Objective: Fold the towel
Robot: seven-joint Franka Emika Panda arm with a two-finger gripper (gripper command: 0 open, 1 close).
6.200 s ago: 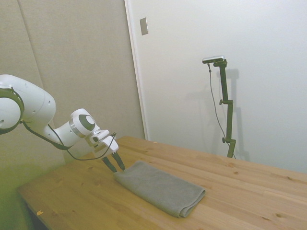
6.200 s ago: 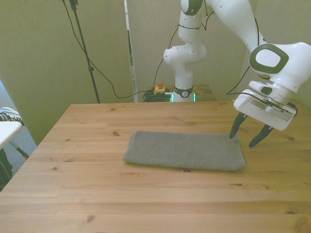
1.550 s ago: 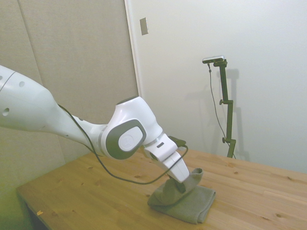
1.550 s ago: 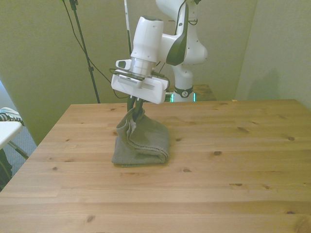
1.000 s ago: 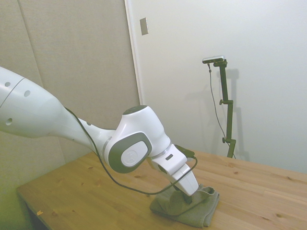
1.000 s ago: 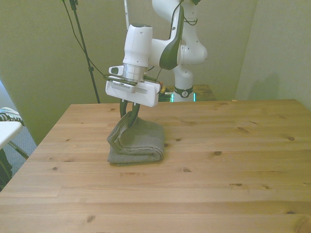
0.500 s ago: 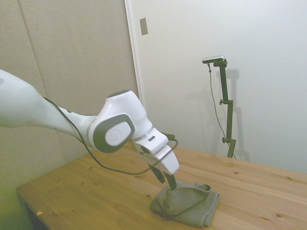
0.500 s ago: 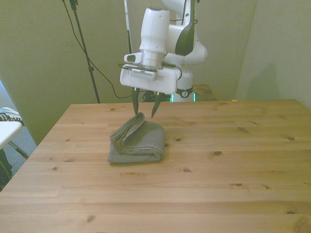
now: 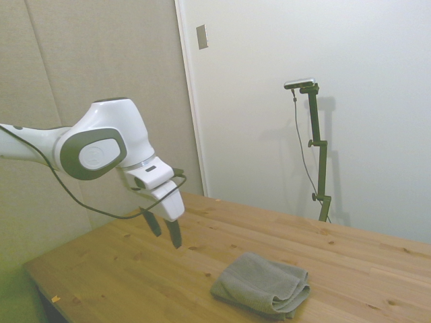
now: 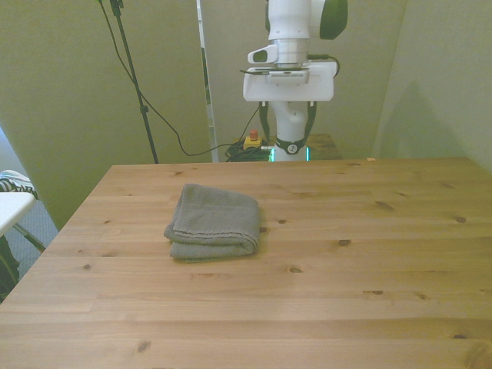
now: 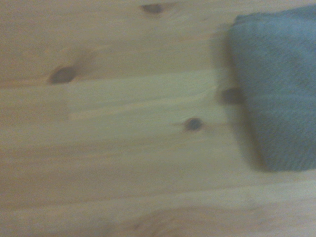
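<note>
Towel (image 10: 214,221) on wooden table (image 10: 346,300).

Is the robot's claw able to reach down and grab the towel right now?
Probably yes. The claw hangs open above the table, off to one side of the folded towel, and nothing lies between them or on top of the towel.

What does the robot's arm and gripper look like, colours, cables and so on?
The arm is glossy white with rounded shells and a grey oval cap at the wrist joint. A thin black cable loops beneath it. The gripper has a boxy white body and two slim dark tapered fingers.
</note>
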